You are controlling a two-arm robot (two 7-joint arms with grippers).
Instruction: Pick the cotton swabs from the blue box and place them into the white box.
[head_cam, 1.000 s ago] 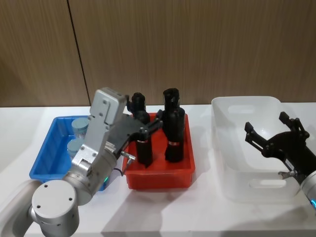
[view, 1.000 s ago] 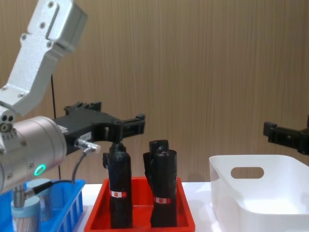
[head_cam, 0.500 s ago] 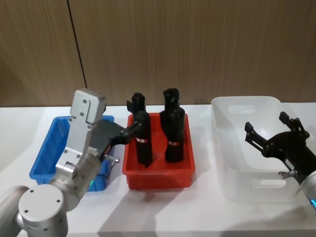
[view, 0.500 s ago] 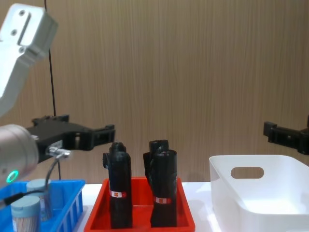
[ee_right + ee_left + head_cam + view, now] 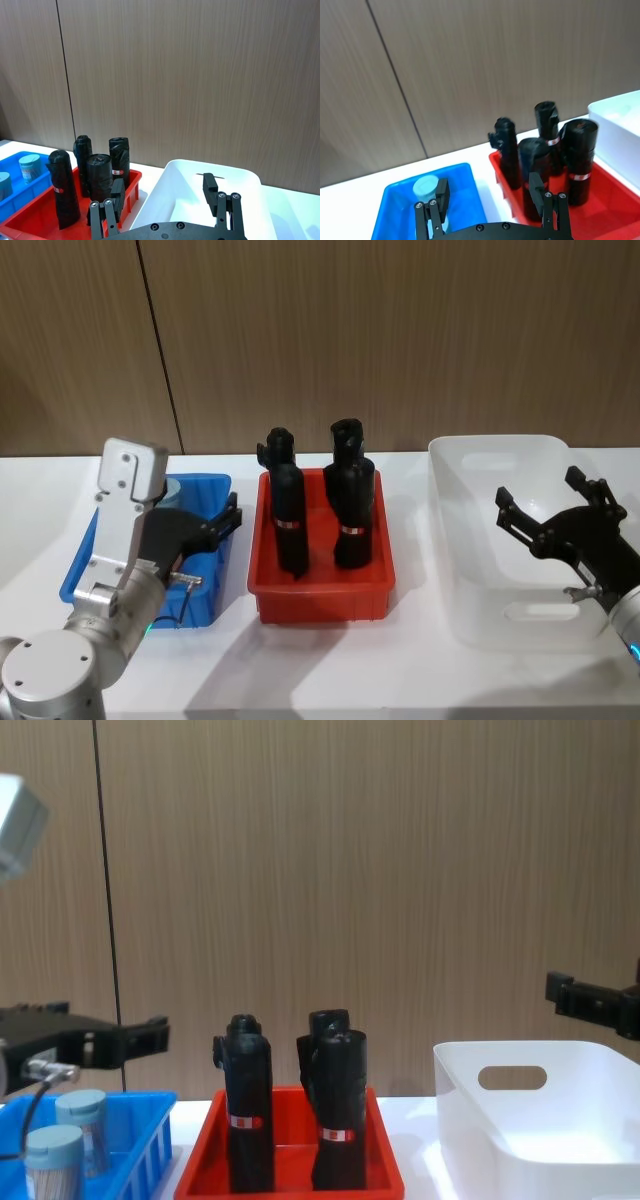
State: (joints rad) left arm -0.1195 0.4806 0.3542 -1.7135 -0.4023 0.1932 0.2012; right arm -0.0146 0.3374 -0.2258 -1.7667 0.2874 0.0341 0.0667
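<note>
The blue box (image 5: 88,565) sits at the table's left with cotton swabs in it: two pale-lidded tubs (image 5: 80,1112) (image 5: 48,1152) in the chest view, two in the left wrist view, one partly behind the gripper's finger. My left gripper (image 5: 232,515) hovers open and empty above the blue box's right side, pointing toward the red tray; it also shows from the side (image 5: 150,1038). The white box (image 5: 480,540) stands at the right. My right gripper (image 5: 538,498) hangs open and empty over it, its fingers (image 5: 118,194) spread wide.
A red tray (image 5: 320,590) between the two boxes holds tall black rolls (image 5: 288,515) (image 5: 350,505) with red-white labels, reaching about as high as my left gripper. A wooden wall stands behind the white table. Bare table lies in front of the boxes.
My left arm has swung back to the left, carrying its open gripper from above the red tray's black rolls to over the blue box. The right arm has stayed still.
</note>
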